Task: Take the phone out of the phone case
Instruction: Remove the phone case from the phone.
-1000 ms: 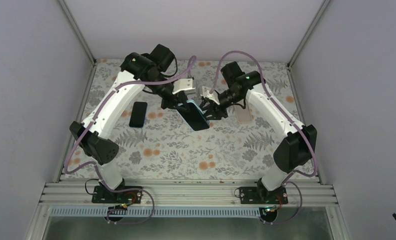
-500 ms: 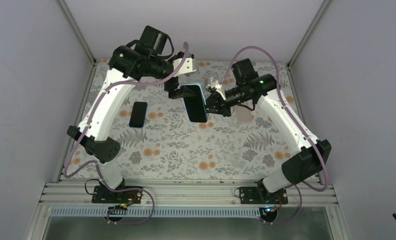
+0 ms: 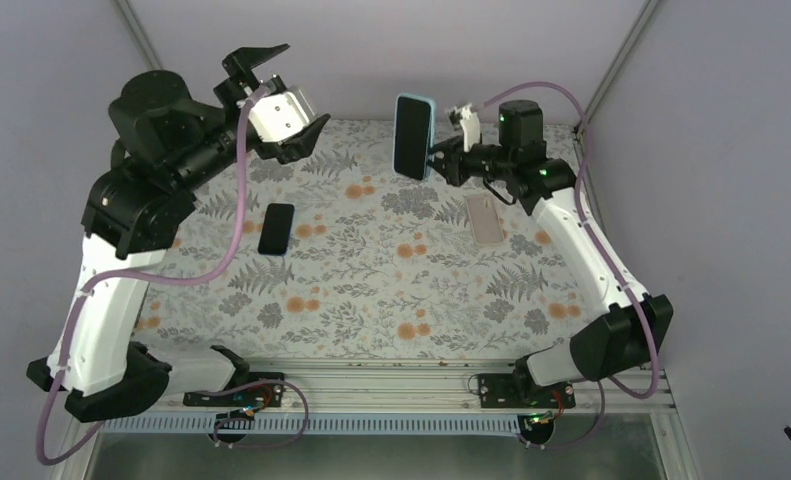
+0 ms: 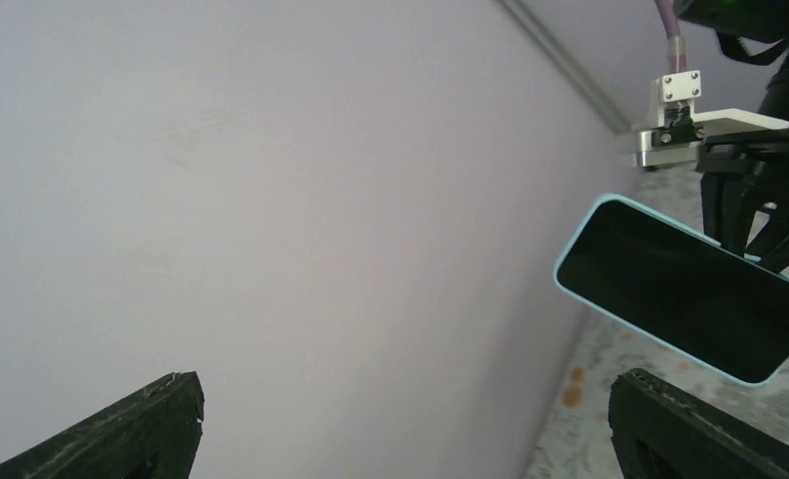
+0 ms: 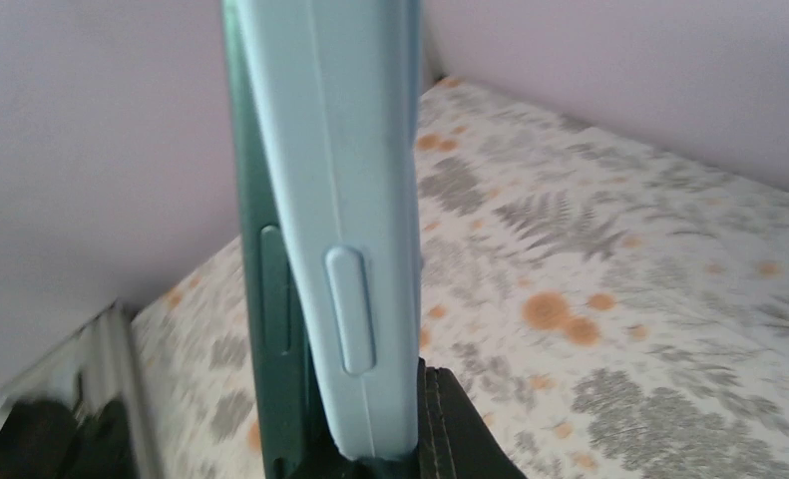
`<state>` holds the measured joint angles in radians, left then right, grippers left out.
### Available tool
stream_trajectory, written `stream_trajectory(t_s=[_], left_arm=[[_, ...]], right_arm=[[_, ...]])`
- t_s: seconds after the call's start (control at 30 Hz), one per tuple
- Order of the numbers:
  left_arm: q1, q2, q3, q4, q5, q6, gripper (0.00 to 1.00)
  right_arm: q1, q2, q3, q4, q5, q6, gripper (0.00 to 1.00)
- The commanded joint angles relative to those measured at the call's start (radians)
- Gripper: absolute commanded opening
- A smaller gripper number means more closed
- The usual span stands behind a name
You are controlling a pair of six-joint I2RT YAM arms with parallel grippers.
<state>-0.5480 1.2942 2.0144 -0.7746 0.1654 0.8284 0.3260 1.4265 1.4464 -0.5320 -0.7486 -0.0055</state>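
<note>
Mid-extraction: right gripper (image 3: 437, 158) clamps the phone case (image 5: 355, 200) at twelve o'clock; left gripper (image 3: 306, 85), spread apart at ten, should grasp the phone (image 4: 684, 304)

A floral cloth (image 3: 371, 290) covers the table. A black phone (image 3: 277, 229) lies flat on the cloth's left half, toward its far edge. A beige case (image 3: 485, 218) lies flat on its right half, also toward the far edge. Pale walls (image 3: 31, 100) enclose the cloth on three sides. A metal rail (image 3: 371, 385) runs along its near edge.
</note>
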Motion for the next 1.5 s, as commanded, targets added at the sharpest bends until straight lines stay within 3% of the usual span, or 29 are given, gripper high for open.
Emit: stream_trajectory(t_s=[0.0, 0.13, 0.4, 0.8, 1.47], left_arm=[[-0.051, 0.026, -0.222, 0.223, -0.146, 0.039, 1.00], [-0.074, 0.014, -0.486, 0.496, -0.104, 0.049, 1.00], [-0.081, 0.147, -0.584, 0.816, -0.098, -0.054, 1.00], [-0.070, 0.299, -0.568, 0.856, -0.042, -0.111, 1.00], [-0.046, 0.359, -0.532, 0.922, -0.188, -0.174, 0.96]], right_arm=[[0.017, 0.089, 0.156, 0.228, 0.309, 0.279, 0.03], [0.036, 0.222, 0.327, 0.203, 0.469, 0.324, 0.03], [0.066, 0.352, 0.471, 0.174, 0.487, 0.320, 0.03], [0.097, 0.351, 0.468, 0.175, 0.485, 0.319, 0.03], [0.107, 0.341, 0.452, 0.179, 0.386, 0.318, 0.03]])
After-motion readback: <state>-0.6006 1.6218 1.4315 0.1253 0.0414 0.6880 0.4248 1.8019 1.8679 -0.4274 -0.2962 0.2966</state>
